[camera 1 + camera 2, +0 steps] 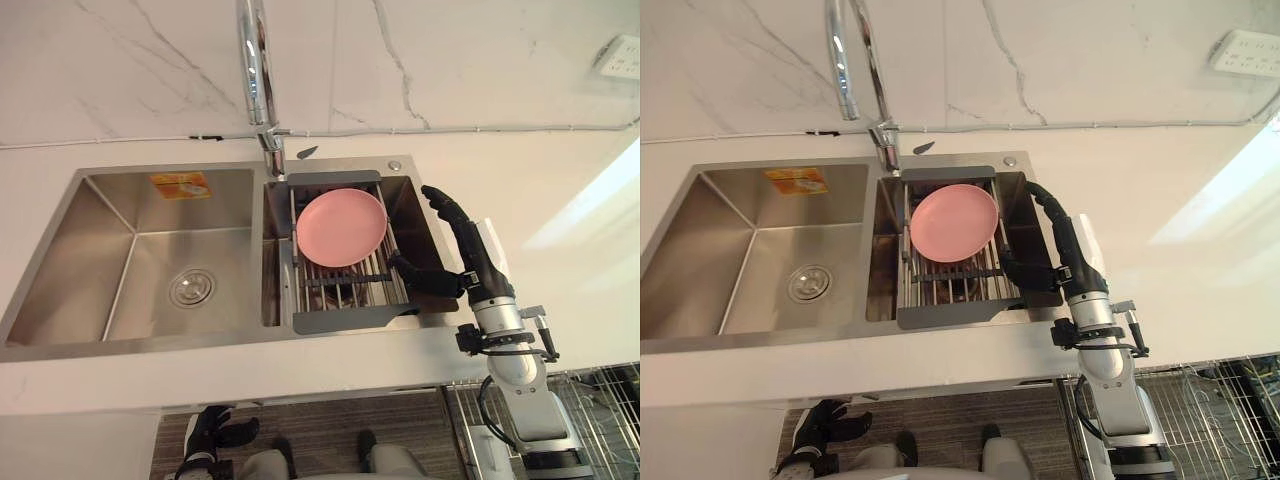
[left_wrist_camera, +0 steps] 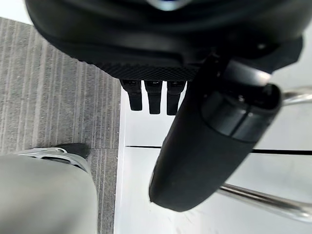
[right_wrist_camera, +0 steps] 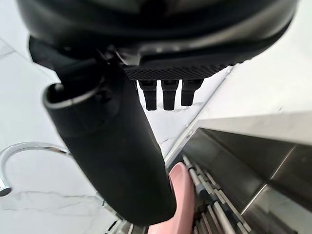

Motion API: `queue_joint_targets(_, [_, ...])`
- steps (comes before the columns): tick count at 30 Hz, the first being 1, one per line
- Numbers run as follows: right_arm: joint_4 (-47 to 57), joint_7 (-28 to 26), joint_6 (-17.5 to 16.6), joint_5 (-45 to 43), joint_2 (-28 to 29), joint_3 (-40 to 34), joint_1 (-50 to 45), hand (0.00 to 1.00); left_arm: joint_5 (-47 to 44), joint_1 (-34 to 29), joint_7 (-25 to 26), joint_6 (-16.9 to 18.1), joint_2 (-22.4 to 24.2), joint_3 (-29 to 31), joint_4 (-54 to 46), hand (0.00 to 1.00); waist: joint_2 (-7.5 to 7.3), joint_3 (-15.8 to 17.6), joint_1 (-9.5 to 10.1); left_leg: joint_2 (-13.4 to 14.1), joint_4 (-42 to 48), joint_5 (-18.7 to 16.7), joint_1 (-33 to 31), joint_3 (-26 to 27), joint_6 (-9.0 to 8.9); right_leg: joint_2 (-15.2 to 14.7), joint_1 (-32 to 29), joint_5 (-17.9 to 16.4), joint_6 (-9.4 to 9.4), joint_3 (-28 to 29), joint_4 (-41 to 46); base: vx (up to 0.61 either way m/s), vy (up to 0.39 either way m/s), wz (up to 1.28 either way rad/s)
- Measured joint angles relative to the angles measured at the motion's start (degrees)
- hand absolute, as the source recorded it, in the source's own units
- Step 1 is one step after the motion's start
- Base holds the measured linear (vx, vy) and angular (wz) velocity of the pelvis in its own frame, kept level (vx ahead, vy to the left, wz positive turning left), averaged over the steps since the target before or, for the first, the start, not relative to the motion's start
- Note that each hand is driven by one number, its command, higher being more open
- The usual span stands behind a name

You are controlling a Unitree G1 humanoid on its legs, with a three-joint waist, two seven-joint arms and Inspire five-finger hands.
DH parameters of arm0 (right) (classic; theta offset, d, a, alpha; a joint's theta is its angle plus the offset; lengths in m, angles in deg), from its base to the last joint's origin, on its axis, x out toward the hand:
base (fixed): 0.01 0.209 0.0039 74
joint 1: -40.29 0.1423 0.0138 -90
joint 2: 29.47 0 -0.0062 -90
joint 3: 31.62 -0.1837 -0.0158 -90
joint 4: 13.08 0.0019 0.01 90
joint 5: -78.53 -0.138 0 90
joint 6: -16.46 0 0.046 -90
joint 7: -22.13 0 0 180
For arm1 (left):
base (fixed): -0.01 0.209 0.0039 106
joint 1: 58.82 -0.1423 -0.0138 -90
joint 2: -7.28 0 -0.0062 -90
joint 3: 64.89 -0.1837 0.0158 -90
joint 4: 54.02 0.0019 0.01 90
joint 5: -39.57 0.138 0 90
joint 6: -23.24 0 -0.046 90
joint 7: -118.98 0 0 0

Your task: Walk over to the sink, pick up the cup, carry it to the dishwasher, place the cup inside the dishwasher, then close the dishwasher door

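One pink plate (image 1: pixel 343 226) rests on one rack (image 1: pixel 345 318) in the two-basin sink (image 1: pixel 100 235); right hand (image 1: pixel 468 255) hovers beside it, outstretched, empty; left hand (image 1: pixel 207 432) hangs low, relaxed, empty

No readable text or numbers. Orange and white sticker (image 1: pixel 181 184) on the back wall of the left sink basin (image 1: pixel 90 262), print too small to make out.

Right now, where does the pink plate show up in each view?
Left eye view: pink plate on the rack, near centre.
Right eye view: same spot, just left of centre.
Right wrist view: its pink edge beside the right hand thumb.
Left wrist view: faces the floor instead.
Shared landmark: the rack's bars.
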Motion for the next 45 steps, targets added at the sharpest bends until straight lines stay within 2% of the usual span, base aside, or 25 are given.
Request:
queue_joint_targets(5, [0.0,-1.5,0.0,0.0,-2.4,0.5,-2.2,0.9,0.0,-0.1,0.0,-0.1,0.0,0.0,0.1,0.9,0.43,-0.3,-0.05,-0.8,-1.1,0.2,1.0,-1.4,-0.02,-0.7,2.8,0.9,0.46,-1.6,-3.3,0.03,0.022,0.14])
queue_joint_targets(6, [-2.3,-2.2,-0.1,0.0,-4.2,1.8,-2.3,0.9,0.0,-0.3,0.2,0.0,-0.4,0.0,0.0,0.9,0.6,-1.7,-0.33,-2.1,-9.3,6.8,2.9,-3.9,0.2,-0.7,4.0,4.8,0.18,-3.5,-8.1,0.0,0.003,0.07])
queue_joint_targets(14, [-3.1,-1.9,0.0,1.5,-3.0,1.7,-2.3,0.9,0.0,-0.4,0.1,0.0,-0.2,0.0,0.2,0.9,0.58,-1.7,-0.46,-2.1,-9.7,6.8,4.1,-3.9,0.19,-0.7,5.1,4.8,0.18,-3.6,-8.3,0.0,0.0,0.0])
queue_joint_targets(21, [-3.7,2.7,1.9,4.7,2.4,-1.4,-2.2,0.9,0.0,-0.3,-0.6,-0.7,0.6,-0.2,1.8,0.9,0.58,-1.7,-0.31,-2.0,-11.9,8.0,6.3,-4.5,0.14,-0.9,7.0,4.7,0.23,-4.5,-8.4,-0.02,-0.008,0.05])
queue_joint_targets(26, [-3.7,5.0,2.2,6.1,2.5,-3.3,-2.0,0.9,0.0,-0.6,-0.7,-1.2,0.0,-0.8,3.2,0.9,0.61,-1.7,0.08,-2.0,-13.6,9.1,7.0,-4.8,-0.01,-0.8,7.1,4.6,0.25,-5.0,-8.2,-0.05,-0.018,0.05])
queue_joint_targets(31, [-3.7,4.9,2.2,6.2,1.0,-3.2,-1.8,0.9,0.0,-0.8,-0.7,-1.4,-0.3,-1.2,4.4,0.9,0.64,-1.7,0.31,-2.0,-14.7,9.6,6.8,-5.3,-0.33,-0.9,6.4,4.0,0.47,-5.4,-7.6,-0.03,-0.014,0.05])
queue_joint_targets(38, [-8.9,2.8,2.2,6.3,-3.9,0.8,2.7,0.9,0.0,-1.6,-0.7,-1.4,-0.3,-1.2,4.4,0.9,0.66,-1.7,0.53,-2.1,-14.7,9.8,5.7,-5.9,-0.09,-1.0,5.5,4.0,0.38,-6.1,-7.4,0.01,-0.006,0.05])
queue_joint_targets(45, [-12.8,2.2,2.2,7.4,-6.1,3.1,6.9,0.9,-0.1,-1.5,-0.6,-1.3,-0.3,-1.1,3.3,0.9,0.45,-1.2,1.55,-2.3,-14.2,9.7,4.9,-7.1,-0.11,-1.4,5.3,3.2,0.41,-7.4,-6.9,0.02,-0.013,0.1])
